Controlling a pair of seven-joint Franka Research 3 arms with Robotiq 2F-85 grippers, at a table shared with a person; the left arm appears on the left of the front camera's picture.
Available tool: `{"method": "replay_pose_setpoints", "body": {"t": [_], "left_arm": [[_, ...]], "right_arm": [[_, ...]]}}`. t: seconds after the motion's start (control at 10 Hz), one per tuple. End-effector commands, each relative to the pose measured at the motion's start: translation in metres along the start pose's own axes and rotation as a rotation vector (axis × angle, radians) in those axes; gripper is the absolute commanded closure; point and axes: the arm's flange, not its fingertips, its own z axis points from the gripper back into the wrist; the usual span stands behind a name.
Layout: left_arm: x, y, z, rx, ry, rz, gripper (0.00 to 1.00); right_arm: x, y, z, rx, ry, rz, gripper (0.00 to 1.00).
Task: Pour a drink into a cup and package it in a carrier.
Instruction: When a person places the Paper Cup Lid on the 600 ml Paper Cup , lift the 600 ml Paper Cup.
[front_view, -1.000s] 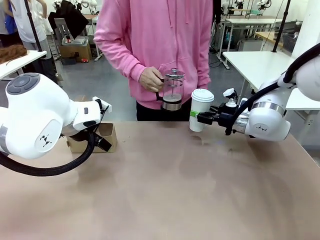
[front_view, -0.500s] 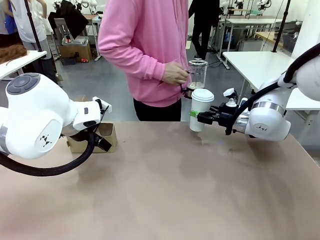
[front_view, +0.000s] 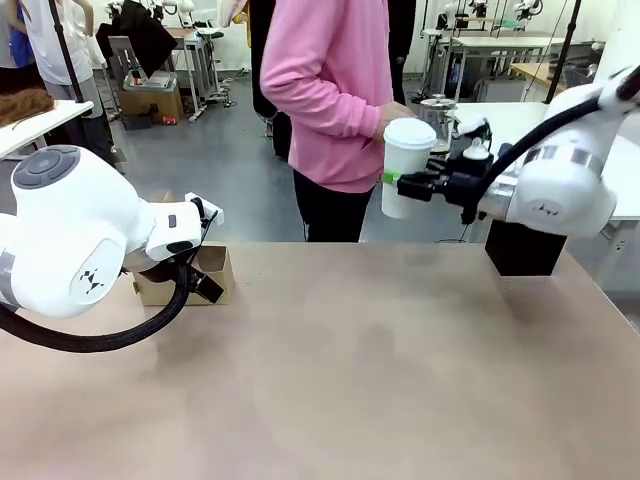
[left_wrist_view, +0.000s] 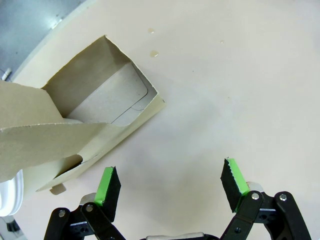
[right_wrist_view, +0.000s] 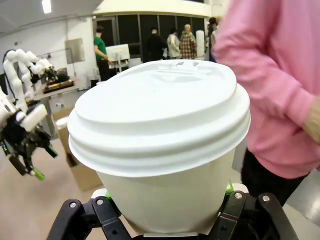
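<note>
Looking across the tabletop (front_view: 350, 380), the front view held one white cup (front_view: 405, 185) with one domed lid (front_view: 410, 132), one brown cardboard carrier (front_view: 208, 272) and one black box (front_view: 525, 250). The right claw (front_view: 398, 183) gripped the cup by its side, up in the air over the far edge toward the right corner, just in front of a person in a pink top (front_view: 335, 90). The box sat at the far right corner. The carrier stood near the far left corner, partly behind the left arm (front_view: 80, 250).

From the left wrist, the left claw (left_wrist_view: 172, 180) was spread wide over bare tabletop, the open carrier just beside one finger (left_wrist_view: 109, 185), with a few small drops (left_wrist_view: 155, 52) beyond it.

From the right wrist, the lidded cup sat clamped between both fingers, with the pink sleeve close behind.
</note>
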Motion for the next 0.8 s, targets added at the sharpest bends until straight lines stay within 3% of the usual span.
{"method": "replay_pose_setpoints", "body": {"t": [0.0, 0.3, 0.6, 0.7], "left_arm": [[0.0, 0.0, 0.0, -0.002, -0.001, 0.002, 0.0], [0.0, 0.0, 0.0, -0.002, -0.001, 0.002, 0.0], [0.0, 0.0, 0.0, -0.002, -0.001, 0.002, 0.0], [0.0, 0.0, 0.0, -0.002, -0.001, 0.002, 0.0]], "right_arm": [[0.049, 0.047, 0.019, -0.024, 0.02, -0.009, 0.2], [0.095, 0.078, 0.051, -0.009, 0.02, 0.015, 0.2], [0.099, 0.079, 0.059, 0.071, -0.029, 0.006, 0.2], [0.104, 0.088, 0.055, -0.002, 0.002, 0.03, 0.2]]}}
